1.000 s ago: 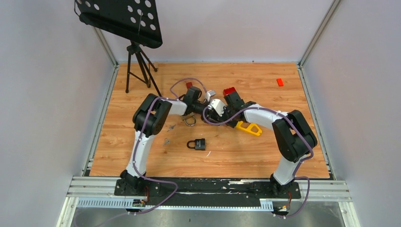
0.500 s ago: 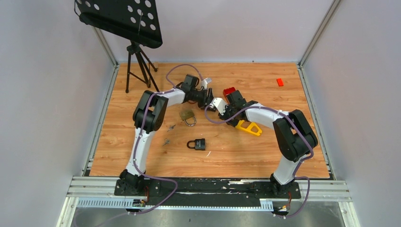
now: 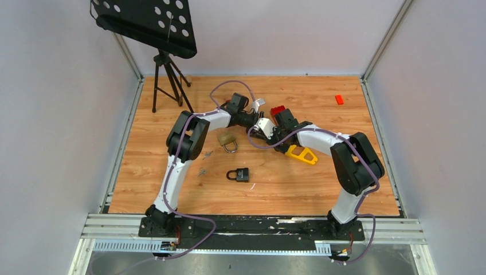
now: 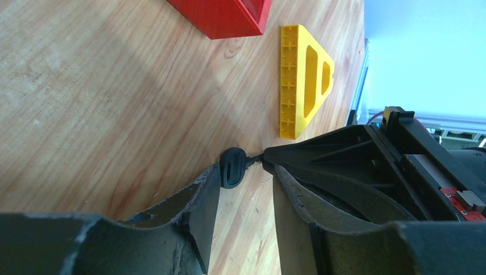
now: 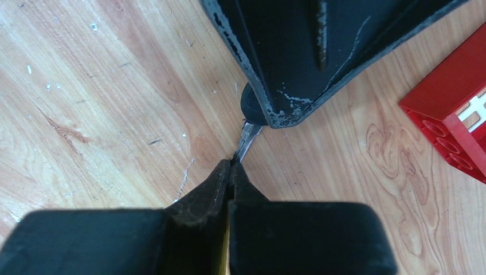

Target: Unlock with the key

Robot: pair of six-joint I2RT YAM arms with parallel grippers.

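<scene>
Currently the right hand (image 5: pixel 231 163) is pinched shut on the key (image 5: pixel 247 136) blade, low over the worktop (image 3: pixel 298 192), mid-span toward the far edge. The left hand (image 4: pixel 245 168) is half open, straddling the black key head: one finger touches it, with a gap on the other side. The brass padlock (image 3: pixel 227 140) lies just nearward; the black padlock (image 3: pixel 239 175) sits centre, apart.

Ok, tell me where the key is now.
Left wrist view: the key is near the yellow block, blade pinched by the right pincer, black head between the left pincer's fingers.
</scene>
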